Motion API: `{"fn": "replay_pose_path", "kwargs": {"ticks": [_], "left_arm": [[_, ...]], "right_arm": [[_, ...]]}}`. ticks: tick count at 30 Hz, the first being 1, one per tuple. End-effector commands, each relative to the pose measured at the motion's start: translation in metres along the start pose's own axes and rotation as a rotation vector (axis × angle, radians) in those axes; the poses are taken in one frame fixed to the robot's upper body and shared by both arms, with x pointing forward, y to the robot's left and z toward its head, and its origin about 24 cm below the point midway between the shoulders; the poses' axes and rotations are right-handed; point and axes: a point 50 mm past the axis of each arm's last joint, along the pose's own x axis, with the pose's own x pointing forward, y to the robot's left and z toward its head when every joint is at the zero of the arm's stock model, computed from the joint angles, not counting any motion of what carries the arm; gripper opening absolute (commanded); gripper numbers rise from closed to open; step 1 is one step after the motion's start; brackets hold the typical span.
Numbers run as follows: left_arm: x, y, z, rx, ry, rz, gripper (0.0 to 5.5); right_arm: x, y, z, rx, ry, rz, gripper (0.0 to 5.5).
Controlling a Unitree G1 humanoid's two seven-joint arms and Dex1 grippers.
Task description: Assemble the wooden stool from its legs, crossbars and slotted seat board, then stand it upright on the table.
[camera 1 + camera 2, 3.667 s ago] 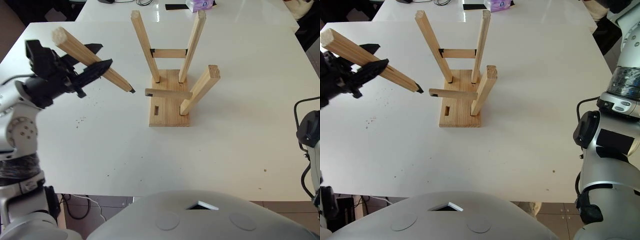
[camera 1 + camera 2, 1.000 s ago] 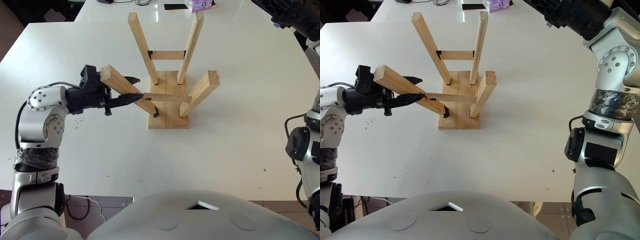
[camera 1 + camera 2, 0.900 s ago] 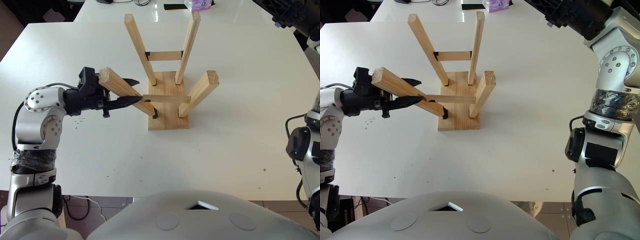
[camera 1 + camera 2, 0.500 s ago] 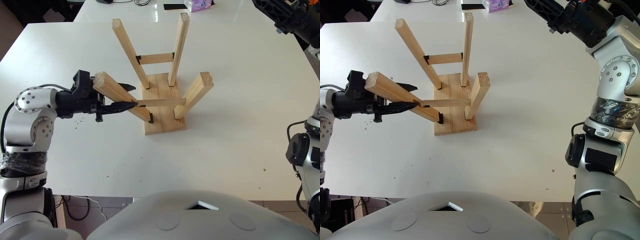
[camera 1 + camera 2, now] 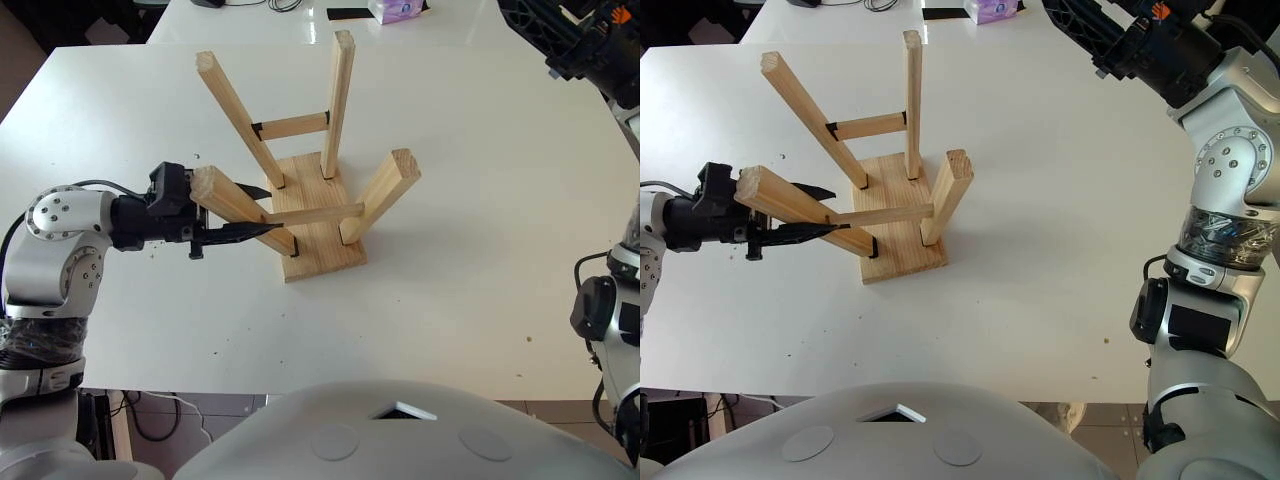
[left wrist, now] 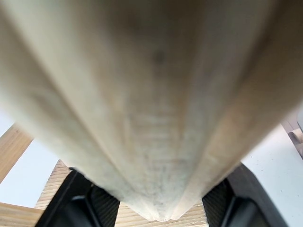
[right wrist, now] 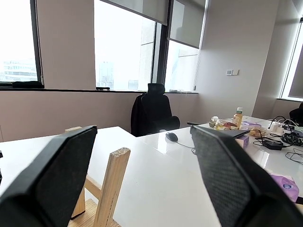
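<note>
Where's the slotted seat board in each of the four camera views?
Left eye view: seat board at centre, flat under the legs.
Right eye view: left of centre.
Left wrist view: beyond the held leg's tip.
Right wrist view: beneath the legs' feet.
Shared landmark: the white table.

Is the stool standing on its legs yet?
No, upside down: the seat board lies flat on the table, with legs pointing up.

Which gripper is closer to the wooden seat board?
Left. The left gripper is shut on a leg whose lower end meets the seat board at its left edge. The right gripper hangs open, raised toward the table's far right, well clear of it.
</note>
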Motion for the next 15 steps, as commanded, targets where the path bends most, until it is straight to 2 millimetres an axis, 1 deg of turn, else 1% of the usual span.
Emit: {"fn": "replay_pose_path", "kwargs": {"ticks": [1, 5, 7, 8, 10, 13, 15], "left_arm": [[-0.001, -0.009, -0.013, -0.042, 0.090, 0.052, 2.04], [0.004, -0.015, -0.012, -0.037, 0.058, 0.088, 2.04], [0.007, -0.015, -0.012, -0.038, 0.046, 0.109, 2.04], [0.008, -0.015, -0.013, -0.039, 0.045, 0.119, 2.04], [0.009, -0.016, -0.014, -0.048, 0.033, 0.145, 2.04], [0.008, -0.018, -0.012, -0.055, 0.019, 0.182, 2.04], [0.011, -0.021, -0.014, -0.052, 0.027, 0.211, 2.04]], "right_arm": [[0.002, 0.008, 0.002, -0.009, 0.004, 0.020, 3.64], [0.012, 0.021, 0.010, -0.036, 0.008, 0.021, 3.64], [0.017, 0.030, 0.012, -0.053, 0.016, 0.006, 3.34], [0.022, 0.041, 0.018, -0.042, -0.012, 0.028, 3.24], [0.029, 0.065, 0.031, -0.019, -0.067, 0.092, 2.80], [0.049, 0.101, 0.051, 0.105, -0.161, 0.132, 2.34], [0.059, 0.124, 0.064, 0.231, -0.239, 0.190, 2.13]]}}
